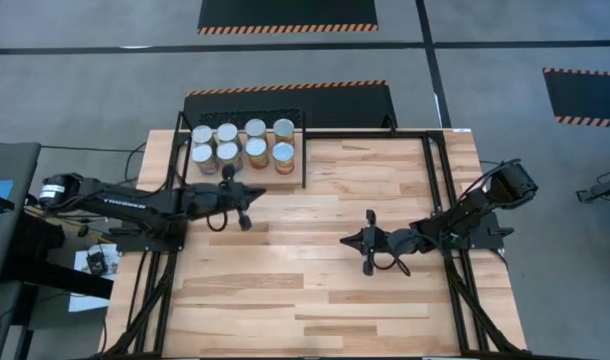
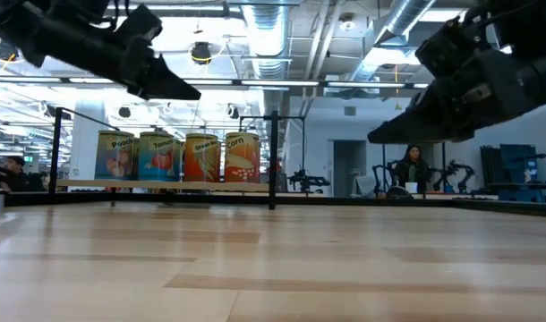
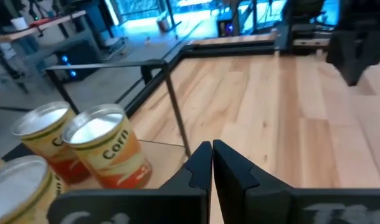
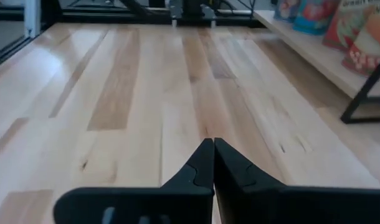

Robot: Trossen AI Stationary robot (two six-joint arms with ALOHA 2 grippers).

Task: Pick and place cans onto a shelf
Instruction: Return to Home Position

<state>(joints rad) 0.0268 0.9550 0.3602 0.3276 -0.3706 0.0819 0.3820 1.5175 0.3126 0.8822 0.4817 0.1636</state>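
1. Left tool [image 1: 262, 193]: fingers pressed together with nothing between them, as the left wrist view shows [image 3: 212, 149]. It hangs above the worktop [image 1: 315, 300], just in front of the shelf's near right corner and touching neither shelf nor can.
2. Cans [image 1: 256, 152]: eight counted from above, all upright, in two rows of four, close together. All stand on the shelf [image 1: 275, 179], at the far left of the worktop. A bare strip of board runs in front of them. In the low view the front row of four [image 2: 205, 156] reads as an even line.
3. Shelf corner post [image 3: 177, 118]: stands between the left tool and the open worktop ahead of it. Judgement: the one thing to mind when that arm draws away.
4. Worktop: no can seen on it in any view.
5. Right tool [image 1: 347, 240]: fingers likewise clenched and empty, per the right wrist view [image 4: 213, 146]. It is raised over the middle of the worktop, well apart from the shelf, pointing toward the left arm.
6. Person [image 2: 413, 165]: in the room behind, well away from the worktop.
7. Progress (judgement): placing looks finished, eight of eight cans shelved and nothing in either tool. What is left is for both arms to park at rest. Neither looks folded back yet.
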